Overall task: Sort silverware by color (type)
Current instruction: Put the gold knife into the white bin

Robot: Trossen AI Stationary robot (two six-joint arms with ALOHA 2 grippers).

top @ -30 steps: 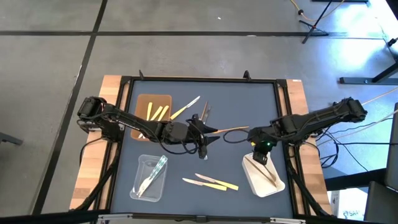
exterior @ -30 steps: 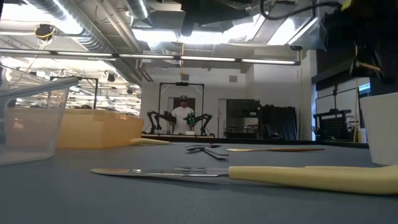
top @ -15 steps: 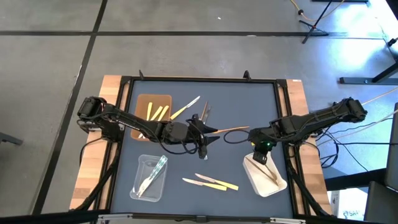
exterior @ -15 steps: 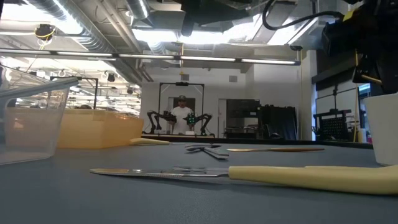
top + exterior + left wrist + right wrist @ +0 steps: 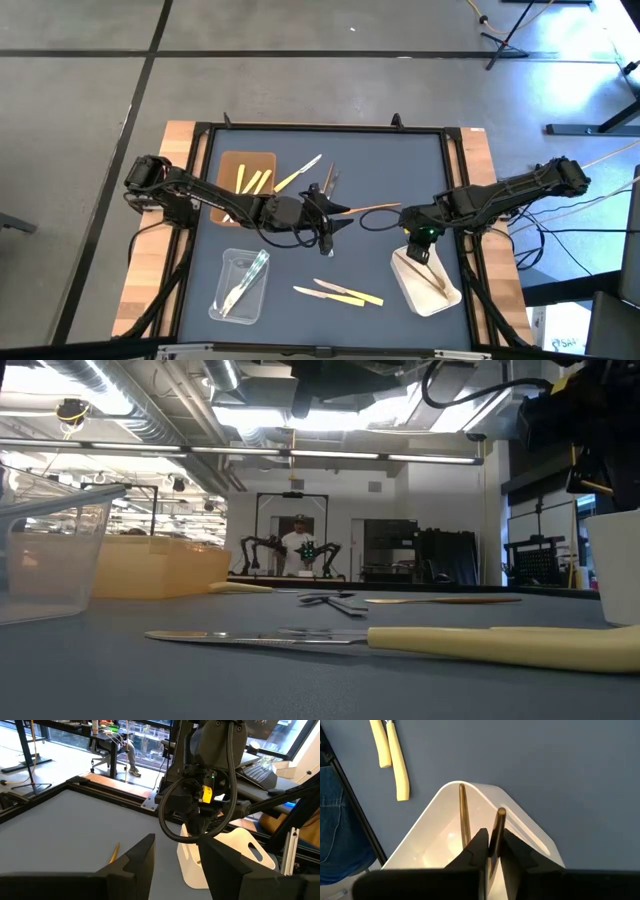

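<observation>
Your right gripper [image 5: 492,851] pinches a thin gold-coloured metal utensil over the smooth white tray [image 5: 530,832] — lower end hidden between the fingers — while your left gripper [image 5: 175,857] hovers mid-table, fingers apart.

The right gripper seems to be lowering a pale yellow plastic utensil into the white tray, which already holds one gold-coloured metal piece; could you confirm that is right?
Not quite: the piece between the jaws of the right gripper is a thin gold-coloured metal utensil, not yellow plastic, as the right wrist view shows. The rest holds: it is over the white tray, beside one gold-coloured metal piece already inside.
</observation>
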